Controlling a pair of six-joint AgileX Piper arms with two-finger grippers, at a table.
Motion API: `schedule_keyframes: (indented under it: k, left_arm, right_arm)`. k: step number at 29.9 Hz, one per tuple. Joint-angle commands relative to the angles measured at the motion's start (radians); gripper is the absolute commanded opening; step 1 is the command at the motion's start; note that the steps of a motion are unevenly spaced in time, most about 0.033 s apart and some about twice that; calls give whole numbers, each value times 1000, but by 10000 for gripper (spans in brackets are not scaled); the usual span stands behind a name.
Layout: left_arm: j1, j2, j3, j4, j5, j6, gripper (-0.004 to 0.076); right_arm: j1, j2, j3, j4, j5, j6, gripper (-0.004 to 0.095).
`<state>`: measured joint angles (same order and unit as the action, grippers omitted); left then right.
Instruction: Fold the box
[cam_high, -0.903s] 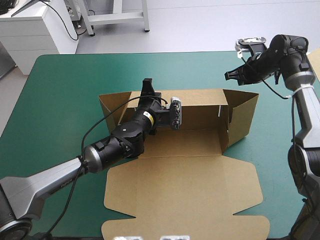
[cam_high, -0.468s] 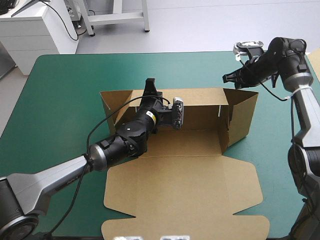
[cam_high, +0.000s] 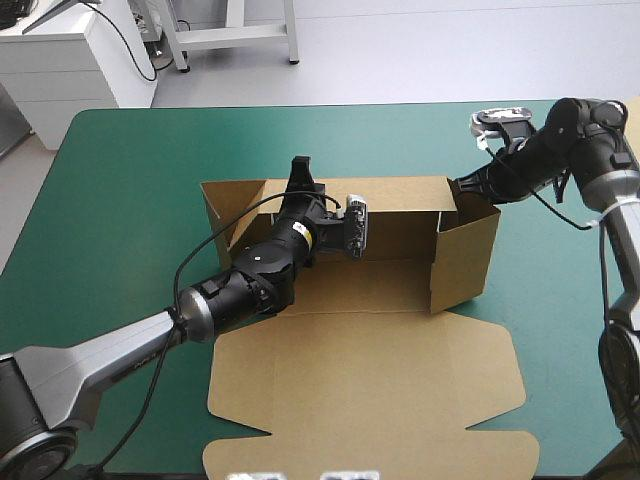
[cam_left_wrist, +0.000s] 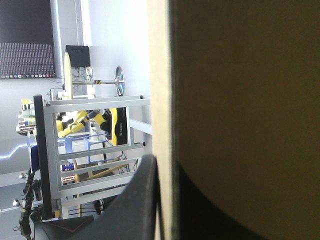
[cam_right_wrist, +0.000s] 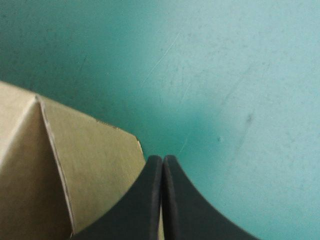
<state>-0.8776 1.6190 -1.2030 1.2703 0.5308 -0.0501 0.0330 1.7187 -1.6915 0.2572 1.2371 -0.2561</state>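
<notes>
- Box (cam_high: 370, 390): brown board, mid-table on the teal-green cover (cam_high: 120, 200). Back wall and right end wall (cam_high: 465, 255) stand upright. The lid panel lies flat toward the near edge.
- Left gripper (cam_high: 299, 172): black fingers all but closed over the back wall's top edge, sheet clamped between them. In its wrist view one finger is clear. The other is only a dark shape against shadowed board that fills most of the view.
- Box floor partly hidden under the left arm.
- Right gripper (cam_high: 468, 184): fingers pressed together into one point, nothing between them. The tip is at the right end wall's far top corner, and the board's corner reaches the fingers.
- Yellow label (cam_high: 303, 232) on the left arm: print too small to read.
- Board matte, pale at cut edges, with one sharp crease. The cover is finely scratched.
</notes>
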Motion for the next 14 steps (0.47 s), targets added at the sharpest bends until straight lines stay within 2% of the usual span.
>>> schedule_keyframes:
  k: [1,8,14]
  left_arm:
    - [-1,-21,-10,-47,33,-11,-8]
    - [-1,-21,-10,-47,30,-11,-8]
    - [-1,-21,-10,-47,24,-9,-8]
  right_arm:
    - [-8,-93,37,30,-15,-48,-21]
    - [-8,-235,247,114,-163,-152,-21]
    - [-8,-405,506,259,-450,-349,-21]
